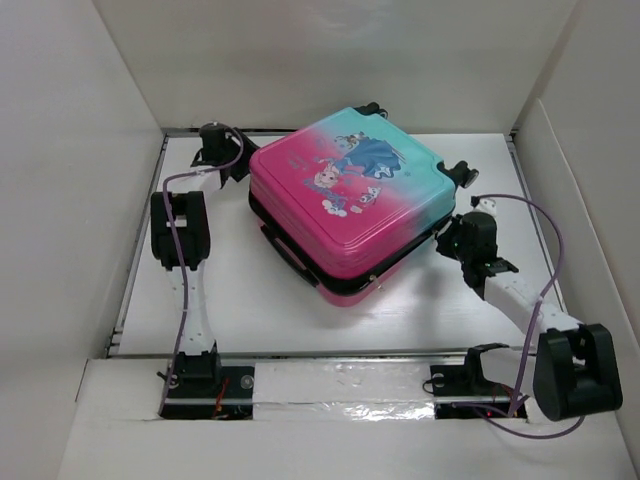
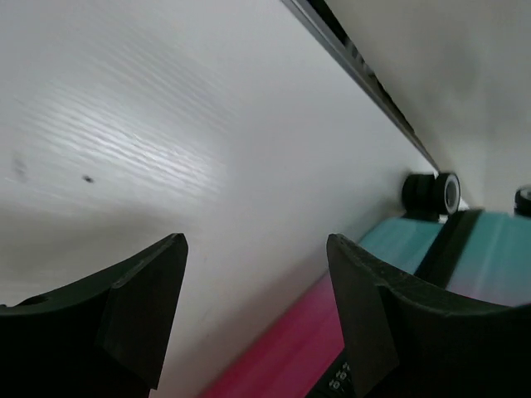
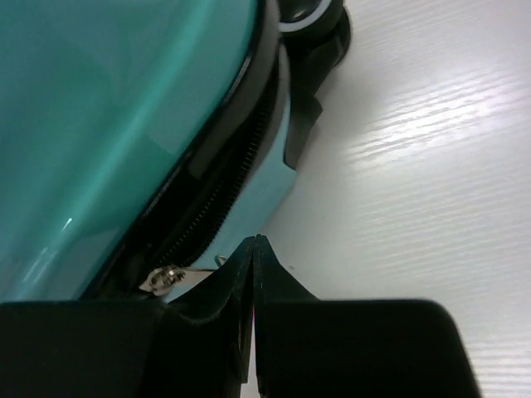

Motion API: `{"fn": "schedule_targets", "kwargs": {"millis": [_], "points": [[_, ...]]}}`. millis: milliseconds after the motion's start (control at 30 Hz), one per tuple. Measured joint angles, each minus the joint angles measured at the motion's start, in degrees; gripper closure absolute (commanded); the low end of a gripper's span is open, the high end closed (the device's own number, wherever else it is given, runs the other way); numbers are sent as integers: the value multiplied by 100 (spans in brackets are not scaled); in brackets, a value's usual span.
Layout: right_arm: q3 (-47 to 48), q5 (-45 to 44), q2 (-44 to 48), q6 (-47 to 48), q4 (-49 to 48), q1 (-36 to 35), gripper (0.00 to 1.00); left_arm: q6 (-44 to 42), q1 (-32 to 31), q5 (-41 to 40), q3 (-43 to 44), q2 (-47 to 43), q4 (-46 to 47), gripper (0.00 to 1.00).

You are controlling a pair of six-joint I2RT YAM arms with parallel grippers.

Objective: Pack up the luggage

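Closed luggage [image 1: 345,205] lying flat at the middle of the white counter [image 1: 250,310], turned on the diagonal: the teal end with its wheels [image 1: 458,172] points to the far right, and the pink end points to the near left. A dark carry handle [image 1: 285,255] sits on the near-left side. The printed shell faces up. Both shells are together along the black zipper [image 3: 220,195], so the inside and any contents are hidden. The left arm [image 1: 180,235] reaches to the far-left corner of the luggage. In its wrist view the left jaws stand well apart with bare counter and some of the pink side wall showing between them, gripping nothing. The pink-and-teal side wall and one wheel [image 2: 431,192] lie just beside the right fingertip [image 2: 365,298]. The right arm [image 1: 520,295] reaches to the right corner of the luggage, near the wheels. In its wrist view the right jaws are pressed together, tip to tip, against the zipper line. The metal zipper pull [image 3: 168,277] lies just beside their tips, and whether it is pinched between them cannot be told.
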State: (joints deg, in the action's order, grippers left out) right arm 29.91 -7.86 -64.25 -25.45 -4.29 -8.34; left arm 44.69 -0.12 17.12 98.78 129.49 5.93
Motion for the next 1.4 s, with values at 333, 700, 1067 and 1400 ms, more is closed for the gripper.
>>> {"fn": "schedule_targets", "kwargs": {"millis": [333,700,1067,1400], "points": [[1220,435,-1827,365,44,-214,93,1082,-151,-306,-3934,-1978,2618,37],[2844,1012,-3195,-142,-361,-313,94,1585,-37,-1023,-4616,-2839,2959,36],[2750,693,-2916,-785,-688,-629,52,1364,-199,-678,-3003,-2704,2761,35],[527,935,-688,-894,-1486,-1139,87,1274,-160,-619,-3108,-2653,3014,35]]}}
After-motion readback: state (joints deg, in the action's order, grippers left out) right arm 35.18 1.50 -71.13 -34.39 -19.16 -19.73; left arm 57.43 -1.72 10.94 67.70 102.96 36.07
